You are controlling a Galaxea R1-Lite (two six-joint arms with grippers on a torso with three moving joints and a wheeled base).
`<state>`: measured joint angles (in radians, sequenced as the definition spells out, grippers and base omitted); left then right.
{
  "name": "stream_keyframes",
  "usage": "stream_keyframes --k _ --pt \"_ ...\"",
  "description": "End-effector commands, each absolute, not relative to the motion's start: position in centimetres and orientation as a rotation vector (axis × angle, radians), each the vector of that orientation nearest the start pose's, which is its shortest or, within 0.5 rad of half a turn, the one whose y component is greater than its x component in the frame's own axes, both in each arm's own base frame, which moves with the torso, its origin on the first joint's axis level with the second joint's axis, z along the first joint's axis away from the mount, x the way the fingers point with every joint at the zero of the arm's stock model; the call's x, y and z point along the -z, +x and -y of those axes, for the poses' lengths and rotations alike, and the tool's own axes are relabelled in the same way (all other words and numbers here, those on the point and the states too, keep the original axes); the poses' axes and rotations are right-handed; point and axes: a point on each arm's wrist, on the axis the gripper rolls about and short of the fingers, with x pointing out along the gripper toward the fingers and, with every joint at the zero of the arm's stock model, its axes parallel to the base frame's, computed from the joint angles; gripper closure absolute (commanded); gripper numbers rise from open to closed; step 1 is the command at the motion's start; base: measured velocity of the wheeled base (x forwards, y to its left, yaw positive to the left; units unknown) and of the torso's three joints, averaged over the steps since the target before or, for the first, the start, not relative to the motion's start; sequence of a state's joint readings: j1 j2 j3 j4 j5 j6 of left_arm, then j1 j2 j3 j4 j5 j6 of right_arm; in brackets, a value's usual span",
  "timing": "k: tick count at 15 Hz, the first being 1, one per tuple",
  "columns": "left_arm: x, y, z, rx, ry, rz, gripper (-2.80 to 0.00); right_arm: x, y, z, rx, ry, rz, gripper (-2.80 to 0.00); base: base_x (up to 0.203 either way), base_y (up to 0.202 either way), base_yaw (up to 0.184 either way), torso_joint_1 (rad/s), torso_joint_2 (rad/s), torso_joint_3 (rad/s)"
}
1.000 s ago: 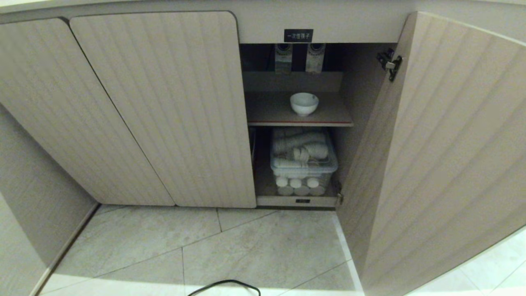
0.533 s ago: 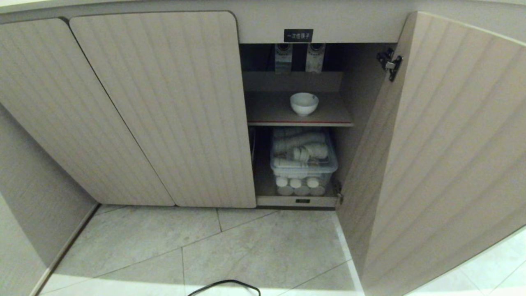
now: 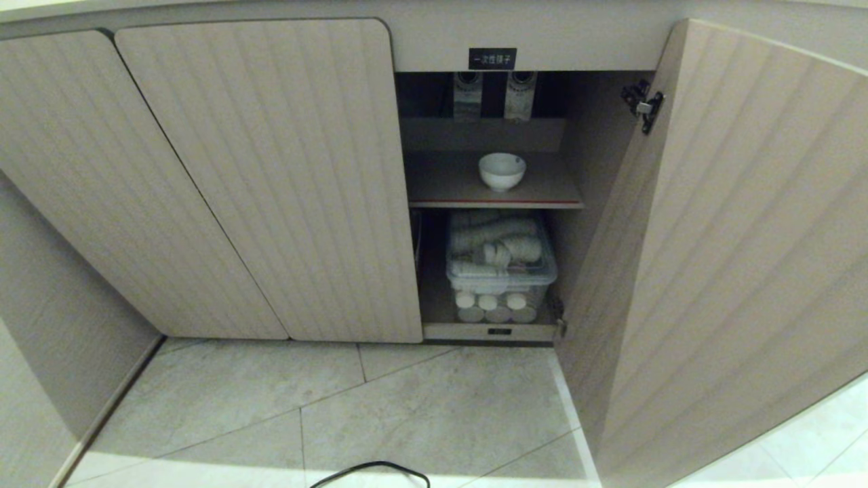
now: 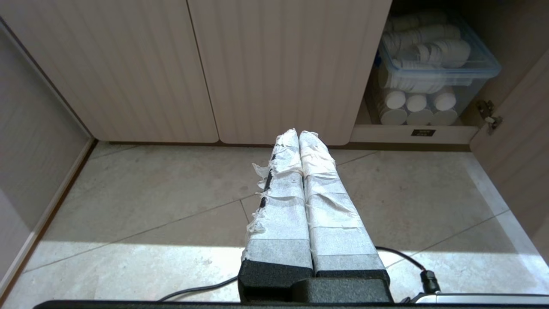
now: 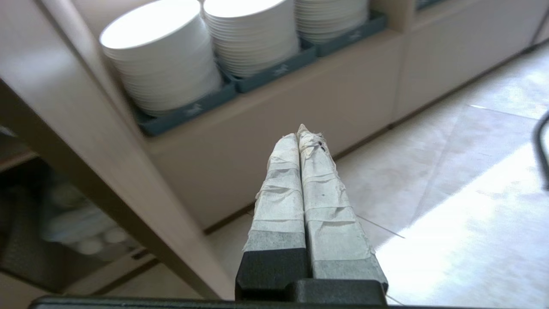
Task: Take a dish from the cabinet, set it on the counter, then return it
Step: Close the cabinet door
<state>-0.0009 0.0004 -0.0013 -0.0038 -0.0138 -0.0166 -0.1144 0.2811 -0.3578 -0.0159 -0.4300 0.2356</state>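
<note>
My right end effector is pressed fully shut with nothing between its taped fingers, and it hangs just outside the open cabinet door, low over the floor tiles. From its wrist view I see the door's edge running diagonally beside it, and beyond it stacks of white plates in blue trays on a neighbouring unit. My left end effector is likewise closed and empty, parked over the tiles in front of the shut doors, with a black cable trailing beside it.

Set against the head view of a second ago, nothing in the cabinet has altered: the door stands equally wide, and the dish sits where it did, upright on the inner shelf, right of the shelf's middle and directly below the small black label. Under that shelf sits the clear lidded bin of paper cups. Neither arm shows in the head view.

So I judge the task barely begun: the dish is untouched, and the desk top is out of sight above the cabinet. My right end effector must open before it can go in around the door edge to the dish's rim.
</note>
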Motion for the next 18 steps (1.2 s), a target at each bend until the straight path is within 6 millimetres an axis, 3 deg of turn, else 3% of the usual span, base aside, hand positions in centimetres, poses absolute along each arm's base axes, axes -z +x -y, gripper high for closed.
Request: stream_keyframes --k 1,13,18 --pt "-7.6 -2.3 0.0 0.015 -0.017 0.005 0.0 -19.3 -0.8 0.7 0.527 0.253 0.12 0.0 0.0 0.0 0.0 0.0 0.0 0.0" --pt "-7.6 -2.3 0.0 0.015 -0.017 0.006 0.0 -23.8 2.2 0.8 0.343 0.299 0.255 0.0 0.0 0.0 0.0 0.0 0.0 0.0" --pt "-7.6 -2.3 0.0 0.015 -0.017 0.006 0.0 -23.8 2.4 0.8 0.332 0.31 0.25 0.0 0.0 0.0 0.0 0.0 0.0 0.0"
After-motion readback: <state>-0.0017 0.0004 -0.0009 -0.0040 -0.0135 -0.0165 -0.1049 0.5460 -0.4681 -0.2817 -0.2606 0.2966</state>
